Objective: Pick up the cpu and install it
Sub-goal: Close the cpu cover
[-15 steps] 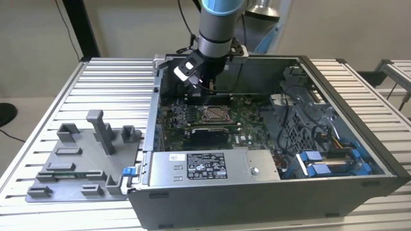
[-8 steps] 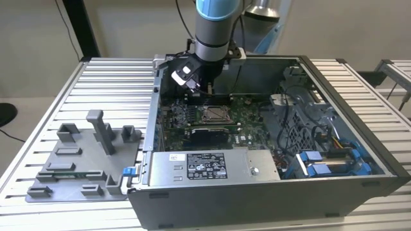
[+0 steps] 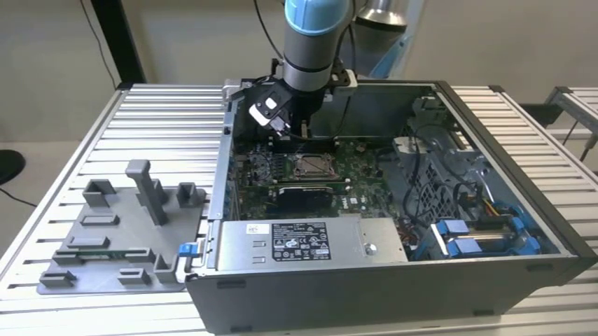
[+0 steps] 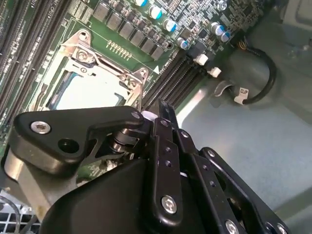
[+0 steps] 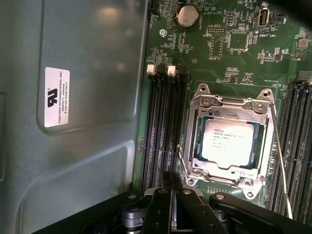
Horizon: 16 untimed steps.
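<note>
The cpu [image 5: 229,144], a silvery-white square chip, lies flat in its socket under the metal frame [image 5: 229,100] on the green motherboard [image 5: 219,48]. It also shows in the second wrist view, cpu [image 4: 92,92], and in the exterior view, cpu [image 3: 309,166], in the middle of the open computer case. My black gripper [image 5: 173,178] hangs above the board beside the socket, over the memory slots, apart from the chip. Its fingers [image 4: 163,109] are shut together with nothing between them. In the exterior view the gripper [image 3: 280,127] is at the back of the case.
A grey plastic tray [image 3: 122,238] with upright blocks lies on the slatted table at the exterior view's left. A silver power-supply box [image 3: 309,241] fills the case's front. Blue drive cages [image 3: 467,238] and cables crowd the right. The case wall [image 5: 87,97] runs close beside the memory slots [image 5: 163,122].
</note>
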Motion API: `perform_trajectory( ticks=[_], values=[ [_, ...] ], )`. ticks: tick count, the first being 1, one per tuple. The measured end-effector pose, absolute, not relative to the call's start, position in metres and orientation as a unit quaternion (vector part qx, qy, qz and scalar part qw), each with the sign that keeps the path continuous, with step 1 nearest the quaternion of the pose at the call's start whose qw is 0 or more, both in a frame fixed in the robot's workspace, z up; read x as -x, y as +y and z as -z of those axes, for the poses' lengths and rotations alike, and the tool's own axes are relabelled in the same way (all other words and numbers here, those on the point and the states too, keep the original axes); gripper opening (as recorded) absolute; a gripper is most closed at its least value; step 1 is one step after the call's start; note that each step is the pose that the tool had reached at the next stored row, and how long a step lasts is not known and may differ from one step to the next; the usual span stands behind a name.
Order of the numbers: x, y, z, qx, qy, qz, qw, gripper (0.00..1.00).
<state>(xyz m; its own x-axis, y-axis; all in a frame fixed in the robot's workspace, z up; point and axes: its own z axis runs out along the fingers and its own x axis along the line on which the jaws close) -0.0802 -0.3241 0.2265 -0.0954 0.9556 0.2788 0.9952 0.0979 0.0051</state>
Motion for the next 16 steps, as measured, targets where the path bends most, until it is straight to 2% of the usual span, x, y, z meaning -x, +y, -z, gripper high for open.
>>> perform_trajectory(
  ticks=[16],
  values=[
    [0.0779, -0.3242, -0.2242, 0.665, -0.734, 0.094, 0.101, 0.0]
  ],
)
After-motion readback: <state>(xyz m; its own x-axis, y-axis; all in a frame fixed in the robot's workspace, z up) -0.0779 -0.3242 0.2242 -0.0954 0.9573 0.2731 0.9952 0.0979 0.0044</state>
